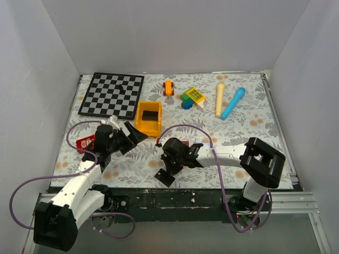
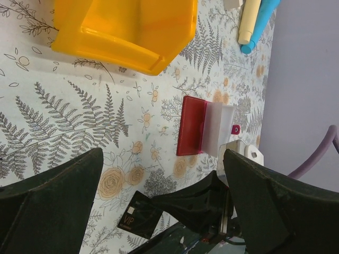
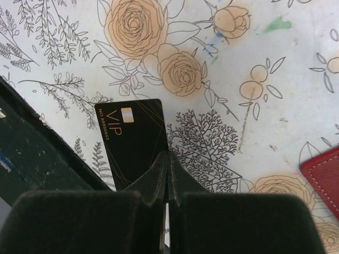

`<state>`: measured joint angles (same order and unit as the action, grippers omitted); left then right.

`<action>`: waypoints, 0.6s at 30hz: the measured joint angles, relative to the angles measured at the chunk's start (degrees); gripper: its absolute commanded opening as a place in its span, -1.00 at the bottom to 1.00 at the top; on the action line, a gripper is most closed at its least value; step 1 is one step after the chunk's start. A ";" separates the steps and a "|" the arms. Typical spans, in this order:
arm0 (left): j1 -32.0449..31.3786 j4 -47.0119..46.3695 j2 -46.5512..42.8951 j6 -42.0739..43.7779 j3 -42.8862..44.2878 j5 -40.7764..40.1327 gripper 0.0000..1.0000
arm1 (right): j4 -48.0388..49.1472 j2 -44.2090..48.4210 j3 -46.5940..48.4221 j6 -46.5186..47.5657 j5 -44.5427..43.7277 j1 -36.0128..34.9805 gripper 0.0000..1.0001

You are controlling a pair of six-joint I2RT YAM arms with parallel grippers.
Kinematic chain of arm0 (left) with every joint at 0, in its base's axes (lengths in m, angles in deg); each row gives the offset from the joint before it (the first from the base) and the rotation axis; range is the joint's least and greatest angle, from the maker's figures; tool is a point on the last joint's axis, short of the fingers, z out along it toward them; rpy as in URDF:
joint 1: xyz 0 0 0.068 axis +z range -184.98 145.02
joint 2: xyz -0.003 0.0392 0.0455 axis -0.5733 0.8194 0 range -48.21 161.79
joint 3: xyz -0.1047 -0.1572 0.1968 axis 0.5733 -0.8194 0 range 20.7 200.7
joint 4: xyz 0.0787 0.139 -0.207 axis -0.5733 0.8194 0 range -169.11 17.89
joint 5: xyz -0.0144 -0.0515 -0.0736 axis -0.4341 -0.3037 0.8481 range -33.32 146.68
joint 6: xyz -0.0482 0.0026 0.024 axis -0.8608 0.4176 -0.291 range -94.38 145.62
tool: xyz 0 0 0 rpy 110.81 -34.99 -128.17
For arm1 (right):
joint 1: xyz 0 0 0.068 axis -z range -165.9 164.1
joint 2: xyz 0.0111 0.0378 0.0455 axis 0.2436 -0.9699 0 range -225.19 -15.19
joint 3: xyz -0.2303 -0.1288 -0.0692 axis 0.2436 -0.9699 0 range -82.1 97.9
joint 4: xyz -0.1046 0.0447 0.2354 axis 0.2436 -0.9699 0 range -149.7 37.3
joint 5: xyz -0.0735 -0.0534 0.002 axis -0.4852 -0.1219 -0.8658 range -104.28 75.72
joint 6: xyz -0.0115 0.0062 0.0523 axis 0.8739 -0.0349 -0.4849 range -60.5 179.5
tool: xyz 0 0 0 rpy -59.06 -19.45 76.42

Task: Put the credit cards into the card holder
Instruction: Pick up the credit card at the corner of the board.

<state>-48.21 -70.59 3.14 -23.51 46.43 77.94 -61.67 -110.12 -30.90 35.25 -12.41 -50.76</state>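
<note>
right gripper (image 3: pixel 168 159) fingers pressed together, tips down over the near end of a black VIP credit card (image 3: pixel 135 140). The card lies flat on the floral table (image 3: pixel 275 79) at its front edge; can't tell if it's actually pinched. left gripper (image 2: pixel 163 159) spread wide, holding nothing. card holder (image 2: pixel 192 126) lies open just beyond the right gripper, short of the yellow bin (image 2: pixel 127 26).

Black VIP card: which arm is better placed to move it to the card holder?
Right, probably. The right pincer, shut, rests at the card, with the open card holder nearby; the left pincer stands open, farther away.
</note>
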 measured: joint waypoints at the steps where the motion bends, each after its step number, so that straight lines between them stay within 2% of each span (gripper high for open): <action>1: 0.00 0.02 -0.02 0.00 0.00 0.00 0.96 | -0.04 0.04 0.00 -0.15 -0.02 -0.24 -0.97; 18: 0.00 -0.42 0.70 -0.04 0.00 0.09 0.96 | -0.70 1.36 -0.04 -1.20 -1.38 -1.62 -0.97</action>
<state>-48.21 -71.01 3.84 -23.55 46.43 78.02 -62.37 -108.77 -30.94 34.05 -13.79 -52.38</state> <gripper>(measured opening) 0.981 0.022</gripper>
